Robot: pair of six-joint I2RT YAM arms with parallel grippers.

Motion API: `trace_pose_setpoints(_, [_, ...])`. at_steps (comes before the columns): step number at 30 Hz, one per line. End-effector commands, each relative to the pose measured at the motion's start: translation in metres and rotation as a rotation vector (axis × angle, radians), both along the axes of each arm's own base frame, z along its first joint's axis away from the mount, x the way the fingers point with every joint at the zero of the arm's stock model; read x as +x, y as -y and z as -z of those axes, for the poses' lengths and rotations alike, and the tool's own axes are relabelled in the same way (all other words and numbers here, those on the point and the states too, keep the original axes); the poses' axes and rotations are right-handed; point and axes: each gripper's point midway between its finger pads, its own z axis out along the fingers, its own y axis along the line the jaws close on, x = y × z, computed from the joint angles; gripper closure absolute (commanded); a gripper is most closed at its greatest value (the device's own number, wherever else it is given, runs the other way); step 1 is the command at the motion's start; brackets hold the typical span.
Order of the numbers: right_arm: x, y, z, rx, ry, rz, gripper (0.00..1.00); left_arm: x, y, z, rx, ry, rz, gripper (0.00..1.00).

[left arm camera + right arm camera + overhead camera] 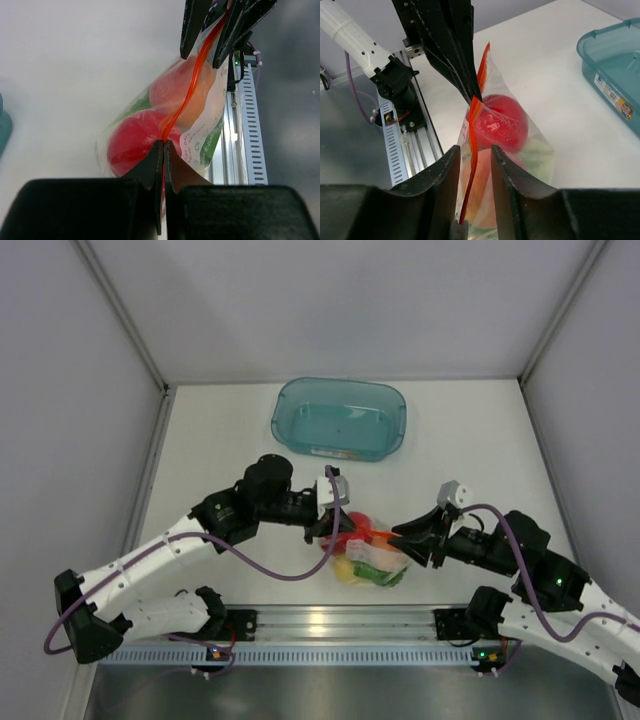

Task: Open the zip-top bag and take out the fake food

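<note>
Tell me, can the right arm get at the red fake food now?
Probably not: the red fake food lies inside the zip-top bag, whose zip strip looks sealed.

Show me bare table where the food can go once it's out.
Bare table left of the teal bin, right of it, and the band between bin and zip-top bag. Crowded near-centre: left gripper and right gripper at the bag.

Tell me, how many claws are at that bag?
2. The left gripper pinches one end of the zip-top bag by its orange strip; the right gripper straddles the other, jaws apart.
</note>
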Motion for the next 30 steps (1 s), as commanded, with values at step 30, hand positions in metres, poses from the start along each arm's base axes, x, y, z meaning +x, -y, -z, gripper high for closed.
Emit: trace_pose_setpoints(30, [0.015,0.019,-0.005,0.189,-0.030,0.163,0.44,0.024,-0.014,-0.059,-0.141,0.120,-0.193,1.00])
